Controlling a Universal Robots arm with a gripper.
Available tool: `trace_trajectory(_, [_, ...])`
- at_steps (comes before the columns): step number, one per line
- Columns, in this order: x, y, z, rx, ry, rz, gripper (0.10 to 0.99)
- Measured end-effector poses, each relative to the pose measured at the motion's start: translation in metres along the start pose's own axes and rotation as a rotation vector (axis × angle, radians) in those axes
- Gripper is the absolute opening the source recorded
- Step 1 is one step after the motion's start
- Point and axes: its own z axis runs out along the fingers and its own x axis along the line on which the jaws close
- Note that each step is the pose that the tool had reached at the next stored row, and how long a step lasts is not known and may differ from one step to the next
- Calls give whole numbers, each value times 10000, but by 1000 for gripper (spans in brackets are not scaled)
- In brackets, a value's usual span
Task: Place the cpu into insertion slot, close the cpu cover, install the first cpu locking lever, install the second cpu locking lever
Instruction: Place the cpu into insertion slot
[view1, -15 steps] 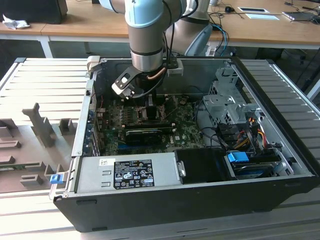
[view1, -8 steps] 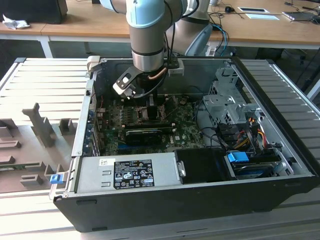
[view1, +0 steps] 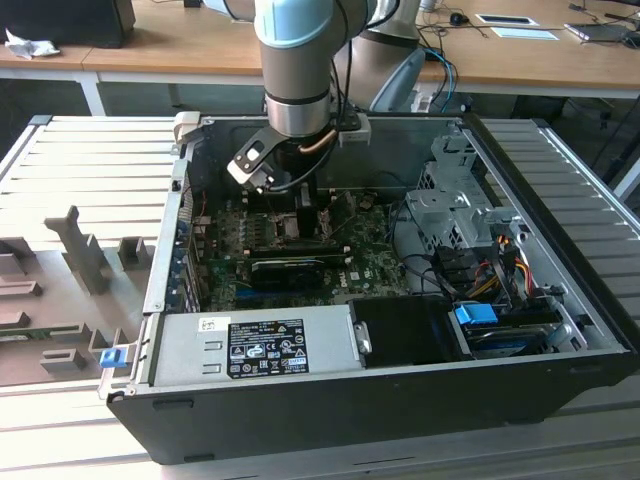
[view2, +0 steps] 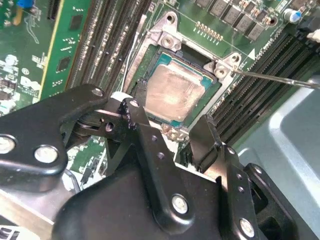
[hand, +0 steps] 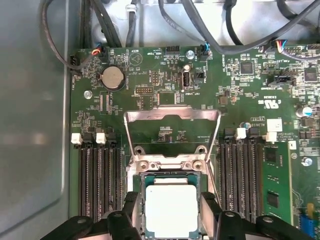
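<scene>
One cpu is recorded lying flat in the insertion slot, silver top upward. The gripper is held wide apart just above it, and its fingers are seen at two opposite edges of the chip in both wrist views (contact with the chip cannot be judged). The cpu cover is found swung open, laid back over the green motherboard beyond the slot. In the exterior view the arm is seen reaching down into the open computer case.
</scene>
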Motion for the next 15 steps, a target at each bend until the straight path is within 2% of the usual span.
trace_trajectory(2, [-27, 3, -32, -1, 1, 2, 596])
trace_trajectory(3, [-49, 3, -35, -1, 1, 2, 463])
trace_trajectory(6, [-74, 5, -46, -1, 0, 2, 286])
trace_trajectory(7, [-85, 5, -48, -2, 3, 3, 161])
trace_trajectory(8, [-94, 5, -49, 0, 2, 3, 106])
trace_trajectory(9, [-105, 6, -49, -1, 3, 3, 106])
trace_trajectory(11, [-105, 13, -134, 0, 2, 3, 106])
trace_trajectory(15, [-105, 16, -163, 0, 9, 3, 106])
